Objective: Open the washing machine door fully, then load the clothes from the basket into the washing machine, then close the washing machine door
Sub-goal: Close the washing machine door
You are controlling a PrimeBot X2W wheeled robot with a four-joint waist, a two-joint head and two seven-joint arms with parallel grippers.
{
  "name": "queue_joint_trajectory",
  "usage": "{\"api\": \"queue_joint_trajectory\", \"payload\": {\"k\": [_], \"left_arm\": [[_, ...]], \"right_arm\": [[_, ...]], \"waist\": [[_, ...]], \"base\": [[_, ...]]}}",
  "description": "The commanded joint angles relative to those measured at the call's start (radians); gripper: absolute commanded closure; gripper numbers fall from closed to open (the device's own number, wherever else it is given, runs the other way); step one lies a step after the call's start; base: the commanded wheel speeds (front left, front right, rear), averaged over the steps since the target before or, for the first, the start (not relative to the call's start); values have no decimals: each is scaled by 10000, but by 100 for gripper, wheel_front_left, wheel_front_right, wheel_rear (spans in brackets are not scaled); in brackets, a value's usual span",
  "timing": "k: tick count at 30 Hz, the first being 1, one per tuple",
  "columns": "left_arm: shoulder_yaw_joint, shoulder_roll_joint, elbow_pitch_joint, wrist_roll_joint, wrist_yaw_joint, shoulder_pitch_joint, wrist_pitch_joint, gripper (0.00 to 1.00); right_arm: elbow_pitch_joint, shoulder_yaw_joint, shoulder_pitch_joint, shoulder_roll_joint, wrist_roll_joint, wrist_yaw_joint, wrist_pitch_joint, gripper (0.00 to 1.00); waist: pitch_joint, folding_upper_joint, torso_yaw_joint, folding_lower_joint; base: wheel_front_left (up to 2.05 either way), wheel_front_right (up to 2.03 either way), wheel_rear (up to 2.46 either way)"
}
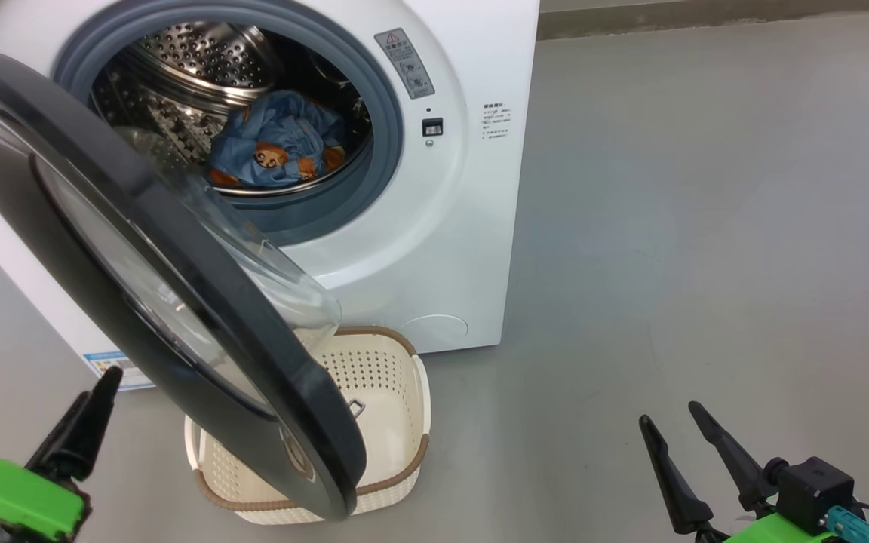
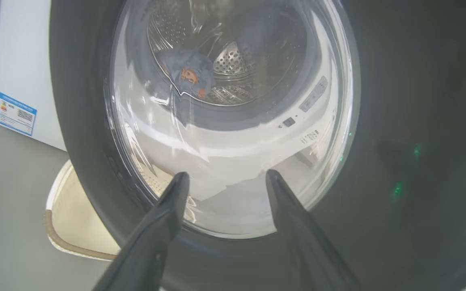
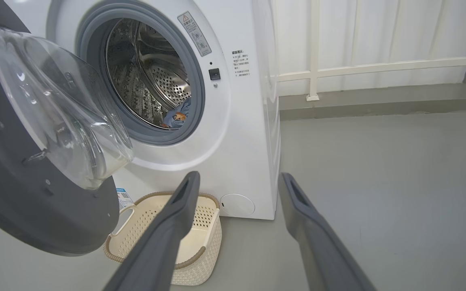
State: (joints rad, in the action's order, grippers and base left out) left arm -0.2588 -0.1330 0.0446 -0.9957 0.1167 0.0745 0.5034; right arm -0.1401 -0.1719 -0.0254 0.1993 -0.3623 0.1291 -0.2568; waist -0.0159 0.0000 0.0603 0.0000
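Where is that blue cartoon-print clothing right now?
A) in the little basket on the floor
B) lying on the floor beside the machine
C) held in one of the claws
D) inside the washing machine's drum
D: the clothes lie bunched inside the steel drum of the washing machine, past the open washing machine door; the part of the basket that shows has no cloth in it.

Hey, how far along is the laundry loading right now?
Done: the door is open, the blue clothes lie inside the washing machine, and the basket looks empty. In hand: the open left gripper faces the door's glass, empty. Left: shutting the door.
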Motion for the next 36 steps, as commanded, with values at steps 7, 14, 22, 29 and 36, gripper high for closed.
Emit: {"api": "queue_joint_trajectory", "payload": {"k": [7, 14, 22, 29, 36], "left_arm": [[1082, -906, 64, 1922, 134, -607, -2989, 0], [2695, -1622, -1271, 3262, 138, -1031, -6424, 0], [3332, -1673, -2113, 4542, 139, -1050, -7637, 0], [2927, -1113, -1367, 5429, 139, -1486, -7649, 0], [2561, -582, -841, 5987, 139, -1928, -7650, 0]], "right_arm": [[309, -31, -16, 195, 77, 16, -49, 0], [333, -48, -8, 217, 93, 16, -49, 0], [293, -20, -58, 238, 79, 16, -49, 0], [292, 18, -82, 250, 74, 16, -49, 0], [292, 62, -125, 234, 72, 16, -49, 0]], "waist": [[-52, 0, -82, 0], [-64, 0, -130, 0], [-18, 0, -110, 0], [-16, 0, -64, 0], [24, 0, -2, 0]], "base": [[0, 0, 0], [0, 0, 0], [0, 0, 0], [0, 0, 0], [0, 0, 0]]}}
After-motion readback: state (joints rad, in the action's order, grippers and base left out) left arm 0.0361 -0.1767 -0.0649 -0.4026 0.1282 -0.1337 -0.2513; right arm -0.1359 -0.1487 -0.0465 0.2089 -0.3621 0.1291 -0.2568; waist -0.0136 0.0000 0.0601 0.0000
